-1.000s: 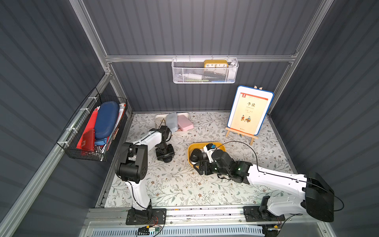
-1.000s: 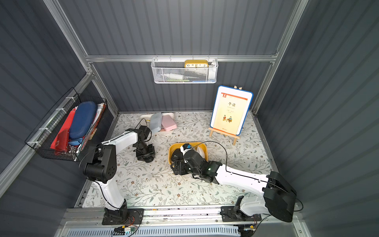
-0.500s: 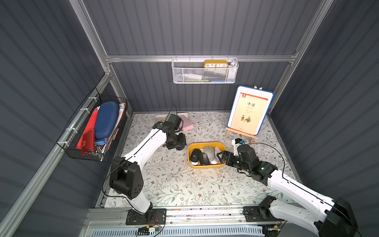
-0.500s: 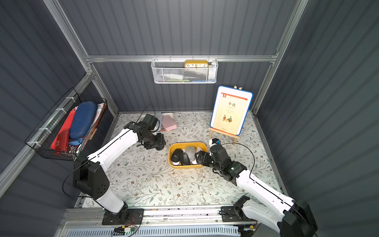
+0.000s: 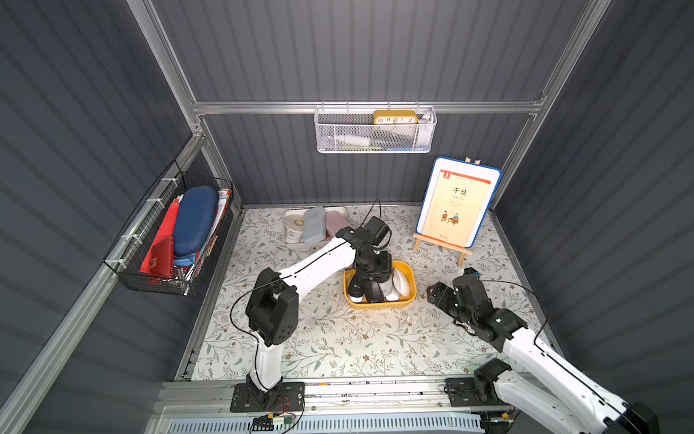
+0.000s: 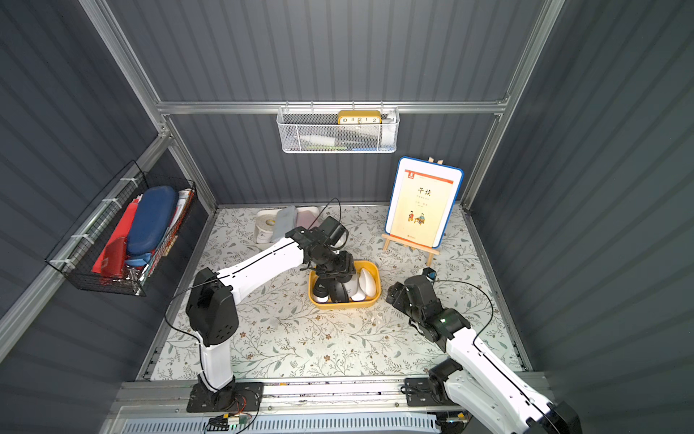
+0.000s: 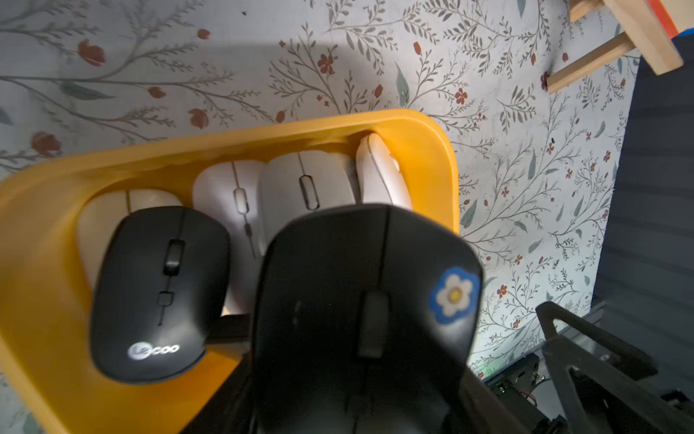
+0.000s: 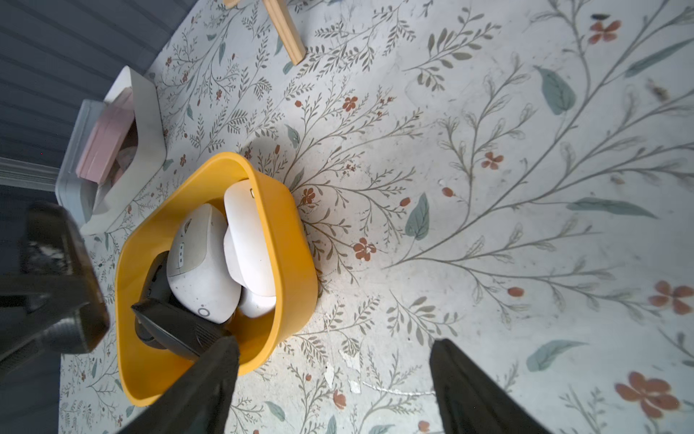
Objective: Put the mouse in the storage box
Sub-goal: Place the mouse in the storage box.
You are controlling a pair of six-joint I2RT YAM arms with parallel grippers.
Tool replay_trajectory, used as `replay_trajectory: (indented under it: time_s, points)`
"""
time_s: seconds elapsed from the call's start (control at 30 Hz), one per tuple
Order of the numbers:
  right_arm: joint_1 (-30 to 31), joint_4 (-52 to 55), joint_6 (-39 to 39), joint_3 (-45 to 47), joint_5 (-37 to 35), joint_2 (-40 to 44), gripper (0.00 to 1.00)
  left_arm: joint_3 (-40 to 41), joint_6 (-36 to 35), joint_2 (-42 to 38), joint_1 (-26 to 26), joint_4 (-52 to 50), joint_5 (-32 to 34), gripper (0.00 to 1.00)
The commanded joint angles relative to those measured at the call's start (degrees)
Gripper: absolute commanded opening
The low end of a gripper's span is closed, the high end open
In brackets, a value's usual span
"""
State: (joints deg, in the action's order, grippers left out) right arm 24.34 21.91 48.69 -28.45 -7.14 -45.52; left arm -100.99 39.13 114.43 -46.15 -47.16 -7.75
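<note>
The storage box (image 5: 379, 304) (image 6: 343, 305) is a shallow yellow tub in the middle of the floral mat. Inside it lie a black mouse with a white logo (image 7: 157, 293) and several white mice (image 7: 308, 184). My left gripper (image 5: 370, 270) (image 7: 360, 394) hangs over the tub, shut on a black mouse (image 7: 360, 293) that bears a blue-and-white flower sticker. That mouse hides the left fingers. My right gripper (image 5: 435, 295) (image 8: 334, 345) stands open just right of the tub (image 8: 289, 240), low over the mat, with nothing between its fingers.
A book on a wooden easel (image 5: 456, 204) stands at the back right. A flat white tray (image 5: 296, 240) with small cases sits at the back. A white mesh basket (image 5: 375, 131) hangs on the back wall, and a black wire basket (image 5: 172, 233) on the left wall.
My left arm has swung from the back left to above the tub, carrying the black mouse. My right gripper has drawn back from the tub to its right side.
</note>
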Motion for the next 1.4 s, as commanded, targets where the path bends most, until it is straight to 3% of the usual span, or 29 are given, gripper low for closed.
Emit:
replay_trajectory:
  time_s: [0.0, 0.2, 0.47, 0.87, 1.37]
  points:
    - [-0.8, 0.7, 0.2, 0.7, -0.2, 0.9, 0.85, -5.1, 2.7, 4.3, -2.9, -1.6, -1.5, 0.56]
    - [-0.9, -8.9, -2.7, 3.8, 12.4, -1.0, 0.85, -6.1, 4.6, 6.9, -3.8, -1.6, -2.7, 0.57]
    - [-0.9, -9.2, -2.0, 4.8, 12.8, -1.6, 0.85, -6.6, 5.7, 9.9, -5.6, -3.5, -2.6, 0.60]
    - [-0.9, -6.3, -1.9, 7.9, 11.2, 6.7, 0.85, -11.1, 4.9, 15.1, -5.9, -7.0, -1.4, 0.63]
    - [-0.9, -3.3, -4.5, 4.6, 13.4, 5.3, 0.85, -9.5, 4.7, 15.3, -6.0, -7.5, -0.3, 0.74]
